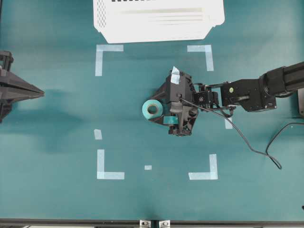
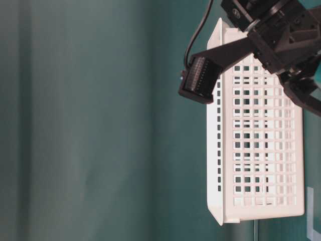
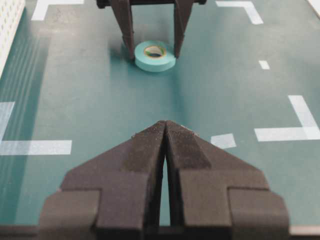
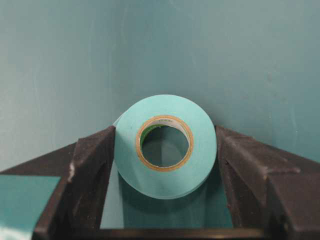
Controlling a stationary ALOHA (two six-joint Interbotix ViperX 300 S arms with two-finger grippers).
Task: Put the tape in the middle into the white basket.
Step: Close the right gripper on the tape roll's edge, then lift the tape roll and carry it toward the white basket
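Centrally, right gripper (image 1: 159,110): fingers either side of the tape (image 1: 152,109), both touching or nearly touching its wall; a firm clamp cannot be told. Tape: light-teal roll, tan core, flat on the green table (image 1: 57,142), mid-frame within pale corner marks (image 1: 108,170). Left gripper (image 3: 165,131): fingers pressed together, holding nothing, left edge overhead. White basket (image 1: 156,21): top centre overhead, well apart from the roll.

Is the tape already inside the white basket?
No. In the overhead view the tape lies flat on the table between the fingers of the right gripper, well apart from the basket at the far edge.
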